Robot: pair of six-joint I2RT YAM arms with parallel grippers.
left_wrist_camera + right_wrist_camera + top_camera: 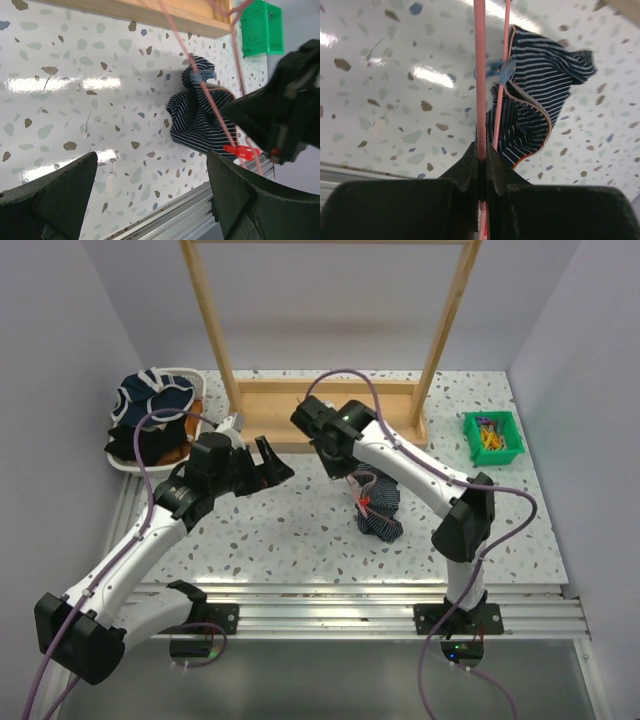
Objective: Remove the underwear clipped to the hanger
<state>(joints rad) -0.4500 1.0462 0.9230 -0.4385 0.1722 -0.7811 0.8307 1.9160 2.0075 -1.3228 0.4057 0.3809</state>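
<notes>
Holding the hanger (479, 75) by its thin pink wire, the right gripper (480, 152) has its fingers pressed flat against the wire with no gap showing. Underwear (380, 505): dark striped cloth, bunched, hanging off the hanger over the middle of the table (280, 530), its lower folds apparently resting on the surface. Fastenings: one red clip (241, 150) on the wire at the near edge of the cloth; one blue clip (502, 70) pinching the waistband higher up. Left gripper (272, 465): fingers spread wide, holding nothing, pointed toward the cloth but well apart from it. Step in hand, by judgement: hanger being moved, cloth not yet freed, so the removal itself is not begun. Next move, by judgement: the left gripper must cross to the underwear, close on the cloth just beside a clip, and pull away from the wire while the right holds the hanger.
</notes>
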